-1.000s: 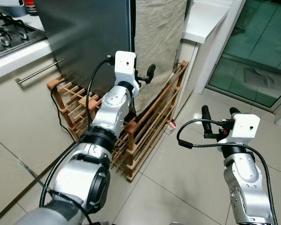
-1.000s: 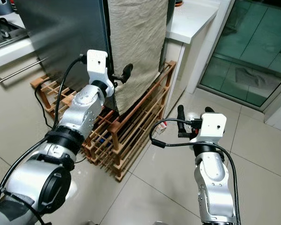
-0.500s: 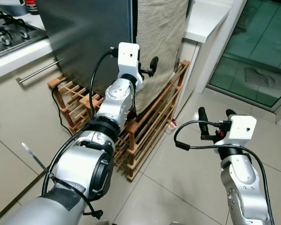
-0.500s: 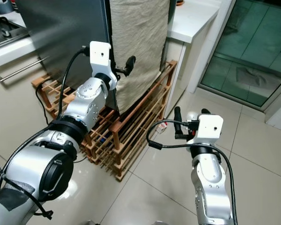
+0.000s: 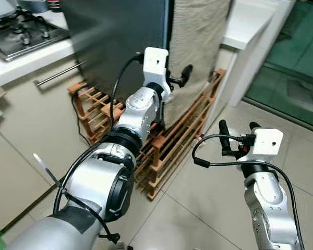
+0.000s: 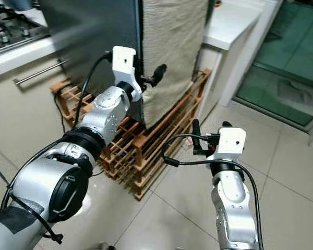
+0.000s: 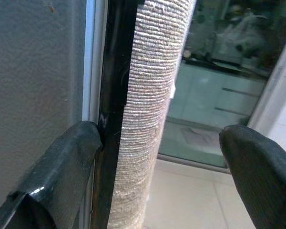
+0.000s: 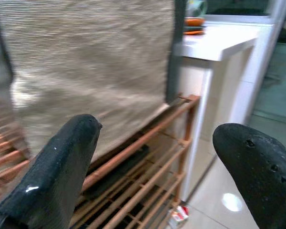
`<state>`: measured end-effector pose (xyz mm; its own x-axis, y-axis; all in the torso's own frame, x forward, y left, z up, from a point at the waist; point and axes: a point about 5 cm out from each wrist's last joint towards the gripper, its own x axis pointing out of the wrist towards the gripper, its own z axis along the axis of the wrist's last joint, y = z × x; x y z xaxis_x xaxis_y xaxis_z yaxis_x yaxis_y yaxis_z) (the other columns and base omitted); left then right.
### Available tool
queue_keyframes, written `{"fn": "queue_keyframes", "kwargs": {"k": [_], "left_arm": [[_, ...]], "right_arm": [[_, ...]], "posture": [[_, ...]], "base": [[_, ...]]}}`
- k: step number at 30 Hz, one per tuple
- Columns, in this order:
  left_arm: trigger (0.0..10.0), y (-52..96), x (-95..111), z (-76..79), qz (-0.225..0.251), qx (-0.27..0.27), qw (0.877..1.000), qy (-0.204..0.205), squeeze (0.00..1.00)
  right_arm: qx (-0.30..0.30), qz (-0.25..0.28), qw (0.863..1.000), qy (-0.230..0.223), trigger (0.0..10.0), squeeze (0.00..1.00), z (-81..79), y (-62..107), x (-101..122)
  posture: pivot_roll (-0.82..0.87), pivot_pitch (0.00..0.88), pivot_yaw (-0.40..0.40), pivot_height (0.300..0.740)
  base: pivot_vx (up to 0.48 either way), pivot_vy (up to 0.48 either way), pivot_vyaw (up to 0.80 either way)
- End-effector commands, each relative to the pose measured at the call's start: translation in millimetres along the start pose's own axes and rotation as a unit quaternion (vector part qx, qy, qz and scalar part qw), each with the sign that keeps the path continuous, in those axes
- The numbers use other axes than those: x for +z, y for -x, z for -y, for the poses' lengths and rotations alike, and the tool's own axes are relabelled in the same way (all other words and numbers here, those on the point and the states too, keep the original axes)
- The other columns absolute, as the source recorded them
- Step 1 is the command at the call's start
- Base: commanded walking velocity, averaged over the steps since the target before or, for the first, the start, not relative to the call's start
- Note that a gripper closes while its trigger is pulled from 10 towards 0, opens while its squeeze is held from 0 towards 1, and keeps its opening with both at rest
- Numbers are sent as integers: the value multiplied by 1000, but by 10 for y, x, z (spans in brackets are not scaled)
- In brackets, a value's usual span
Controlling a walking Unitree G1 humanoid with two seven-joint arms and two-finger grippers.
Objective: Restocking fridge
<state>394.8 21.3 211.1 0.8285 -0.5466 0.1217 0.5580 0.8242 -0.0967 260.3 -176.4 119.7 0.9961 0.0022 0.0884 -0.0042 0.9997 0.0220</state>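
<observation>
Fridge [image 5: 115,47] is filling the upper centre of the frame, its door shut, a beige cloth [image 5: 195,52] hanging down its side above a wooden rack [image 5: 167,151]. Left gripper [image 5: 178,81] is reaching further up than a second ago — its fingers spread, one finger [image 7: 62,162] now pressing at the dark door seam beside the cloth. That suggests door-opening is starting. Right gripper [image 5: 239,130] is waiting at lower right, spread and empty — over floor tiles [image 5: 198,208].
</observation>
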Motion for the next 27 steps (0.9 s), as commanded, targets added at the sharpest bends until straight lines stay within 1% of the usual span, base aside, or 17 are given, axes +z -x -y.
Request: {"fn": "queue_keyframes", "kwargs": {"k": [1, 5, 8, 9, 11, 13, 14, 15, 16, 17, 19, 20, 21, 22, 26, 27], "left_arm": [[10000, -87, -28, 340, -16, -85, 996, 9, 0], [10000, -107, -14, 493, -9, -132, 991, 19, 0], [10000, -112, 6, 619, 5, -174, 984, 44, 0], [10000, -113, 11, 639, 8, -180, 982, 47, 0], [10000, -116, 7, 676, 8, -186, 982, 41, 0], [10000, -123, 5, 674, 7, -174, 984, 37, 0], [10000, -128, 8, 648, 8, -158, 987, 34, 0], [10000, -129, 24, 558, 14, -118, 993, 29, 0], [10000, -129, 24, 558, 14, -118, 993, 29, 0], [10000, -120, 40, 525, 22, -111, 993, 24, 0], [10000, -84, 78, 475, 44, -116, 992, 8, 0], [10000, -25, 98, 426, 60, -123, 991, 3, 0], [10000, 124, 95, 335, 78, -128, 989, -7, 0], [10000, 200, 83, 302, 81, -127, 989, -14, 0], [10000, 585, -46, 153, 63, -105, 992, -23, 0], [10000, 702, -92, 86, 56, -82, 995, -31, 0]], "right_arm": [[-2, 0, 1000, 1, 10000, 0, -14, -16, 14], [-3, 0, 1000, 0, 10000, 0, -18, -11, 12], [-4, -1, 1000, 1, 10000, 0, -11, -10, 9], [-4, -1, 1000, 1, 10000, 0, -11, -11, 9], [-4, -2, 1000, 1, 10000, 0, -14, -16, 8], [-3, -2, 1000, 1, 10000, 0, -18, -22, 7], [-3, -1, 1000, 1, 10000, 0, -21, -26, 7], [-4, 3, 1000, 0, 10000, 0, -24, -27, 20], [-4, 3, 1000, 0, 10000, 0, -24, -27, 20], [-6, 6, 1000, 0, 10000, 0, -22, -24, 31], [-13, 11, 1000, -1, 10000, 0, 1, -11, 52], [-21, 17, 1000, 2, 10000, 0, 21, 10, 73], [-31, 25, 999, 8, 10000, 0, 43, 56, 105], [-34, 27, 999, 11, 10000, 0, 48, 76, 116], [-33, 30, 999, 15, 10000, 0, 46, 175, 130], [-37, 32, 999, 15, 10000, 0, 51, 204, 136]], "posture": [[-183, 36, 15, 740], [-188, 38, 19, 740], [-190, 36, 19, 740], [-190, 36, 19, 740], [-191, 34, 19, 740], [-191, 33, 19, 740], [-191, 30, 21, 740], [-193, 30, 25, 740], [-193, 30, 25, 740], [-195, 30, 28, 740], [-196, 33, 29, 740], [-189, 34, 29, 740], [-175, 31, 26, 740], [-175, 31, 26, 740], [-146, 28, 26, 740], [-136, 26, 27, 740]], "base": [[0, 0, 0], [0, 0, 0], [0, 0, 0], [0, 0, 0], [0, 0, 0], [0, 0, 0], [0, 0, 0], [0, 0, 0], [0, 0, 0], [0, 0, 0], [0, 0, 0], [0, 0, 0], [0, 0, 0], [0, 0, 0], [0, 0, 0], [0, 0, 0]]}}
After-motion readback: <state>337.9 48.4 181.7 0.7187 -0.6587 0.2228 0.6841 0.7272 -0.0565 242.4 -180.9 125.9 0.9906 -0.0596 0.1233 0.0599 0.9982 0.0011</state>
